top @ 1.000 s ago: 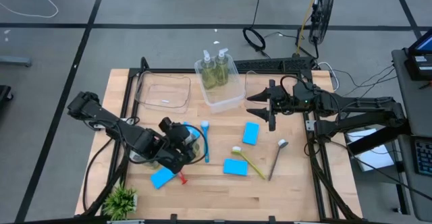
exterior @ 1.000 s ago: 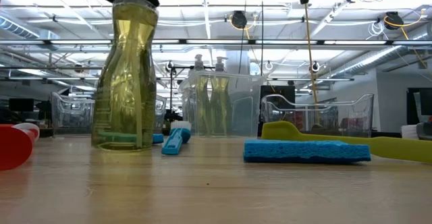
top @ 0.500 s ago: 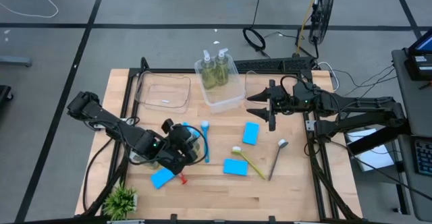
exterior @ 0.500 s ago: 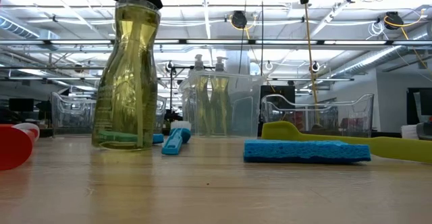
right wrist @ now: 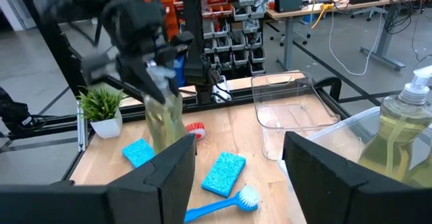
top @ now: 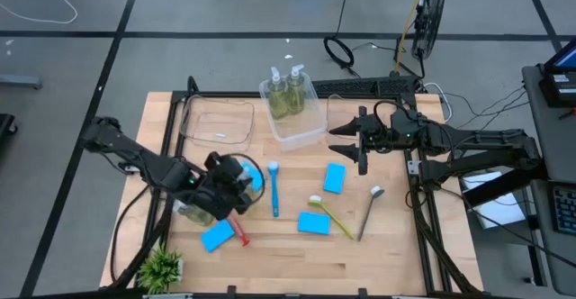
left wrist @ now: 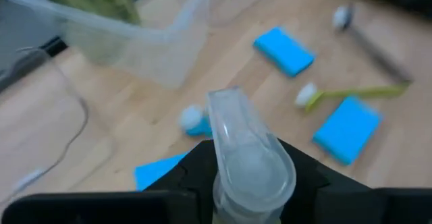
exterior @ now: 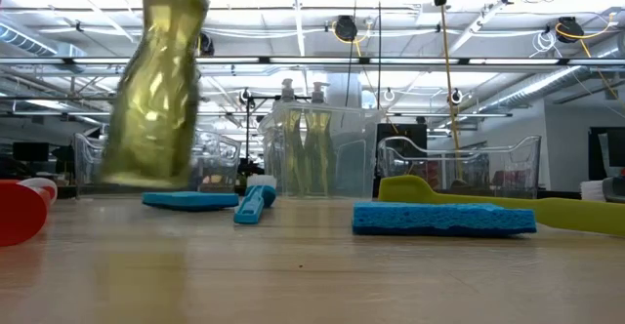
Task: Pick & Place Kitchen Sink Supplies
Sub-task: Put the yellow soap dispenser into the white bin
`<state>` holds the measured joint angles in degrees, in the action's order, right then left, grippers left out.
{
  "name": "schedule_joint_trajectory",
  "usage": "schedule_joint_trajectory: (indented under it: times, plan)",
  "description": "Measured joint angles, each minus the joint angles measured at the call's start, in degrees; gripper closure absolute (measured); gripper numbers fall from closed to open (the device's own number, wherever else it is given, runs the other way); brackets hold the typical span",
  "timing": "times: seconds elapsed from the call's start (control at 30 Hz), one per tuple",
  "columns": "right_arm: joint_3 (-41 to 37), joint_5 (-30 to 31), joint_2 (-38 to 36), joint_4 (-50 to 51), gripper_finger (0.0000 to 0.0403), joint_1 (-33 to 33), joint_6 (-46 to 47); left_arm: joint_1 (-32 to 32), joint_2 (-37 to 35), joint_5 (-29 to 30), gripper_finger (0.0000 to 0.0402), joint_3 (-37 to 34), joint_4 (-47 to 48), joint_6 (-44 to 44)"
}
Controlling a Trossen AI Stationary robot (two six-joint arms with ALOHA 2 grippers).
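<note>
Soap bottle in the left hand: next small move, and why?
Probably carry it toward the middle bin. The left hand grips the soap bottle at its neck, and in the low view its base hangs tilted clear of the table. That bin already holds two bottles. The right hand waits by the right bin.

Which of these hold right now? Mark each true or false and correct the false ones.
1. The left end effector grips a soap bottle by its neck, off the table. True.
2. The right end effector holds a blue sponge. False: it hangs empty and open near the empty right-hand bin.
3. Two soap bottles stand in the middle bin. True.
4. The potted plant sits in the left bin. False: it stands at the table's near left corner.
5. The blue brush lies on the table. True.
</note>
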<state>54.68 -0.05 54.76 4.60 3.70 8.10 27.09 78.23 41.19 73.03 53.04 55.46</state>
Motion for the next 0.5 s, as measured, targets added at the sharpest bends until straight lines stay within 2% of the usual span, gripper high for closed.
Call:
schedule_joint_trajectory:
  times: [0.1, 0.2, 0.33, 0.5]
  plan:
    - [0.0, 0.0, 0.0, 0.0, 0.0193, 0.0, 0.1, -1.3, -3.3, 0.9, 0.0283, 0.1, -5.6, -3.9]
    - [0.0, 0.0, 0.0, 0.0, 0.0193, 0.0, 0.1, -2.9, -6.5, 1.4, 0.0291, 0.1, -12.5, -11.5]
    - [0.0, 0.0, 0.0, 0.0, 0.0193, 0.0, 0.0, -5.9, -9.8, 1.8, 0.0291, 0.2, -24.4, -24.3]
    - [0.0, 0.0, 0.0, 0.0, 0.0193, 0.0, 0.0, -11.7, -10.9, 2.8, 0.0283, 0.2, -38.9, -44.6]
